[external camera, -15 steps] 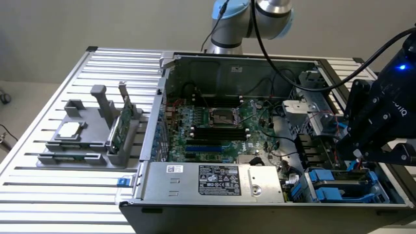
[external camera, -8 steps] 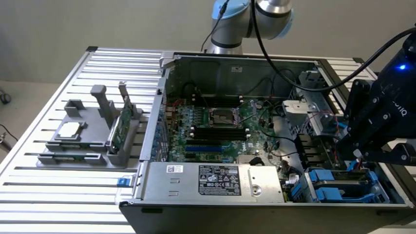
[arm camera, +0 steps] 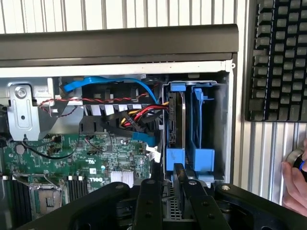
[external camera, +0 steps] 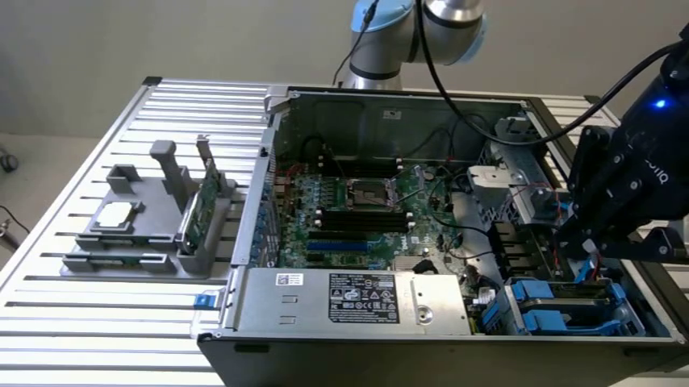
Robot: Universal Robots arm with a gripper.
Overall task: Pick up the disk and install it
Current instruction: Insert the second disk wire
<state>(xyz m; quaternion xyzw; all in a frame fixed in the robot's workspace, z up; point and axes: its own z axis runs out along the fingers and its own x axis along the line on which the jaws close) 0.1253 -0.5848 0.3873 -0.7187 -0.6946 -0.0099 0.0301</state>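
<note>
The disk [arm camera: 175, 125] stands on edge in the drive bay at the corner of the open computer case, a silver-grey slab in a blue plastic carrier [arm camera: 175, 155]. An empty blue carrier [arm camera: 200, 143] sits in the slot beside it. My gripper [arm camera: 168, 184] hangs over the cables beside the disk's carrier. In the exterior view the black gripper [external camera: 590, 256] hovers behind the blue drive bay [external camera: 560, 310] at the case's near corner on the exterior view's right. Whether it touches the carrier is hidden.
Red, yellow and blue cables [arm camera: 129, 115] run close beside the bay. The motherboard [external camera: 356, 210] and the power supply [external camera: 356, 298] fill the case. A grey fixture [external camera: 145, 218] holds a silver chip and a green card. A keyboard [arm camera: 280, 57] and a hand [arm camera: 295, 184] lie outside the case.
</note>
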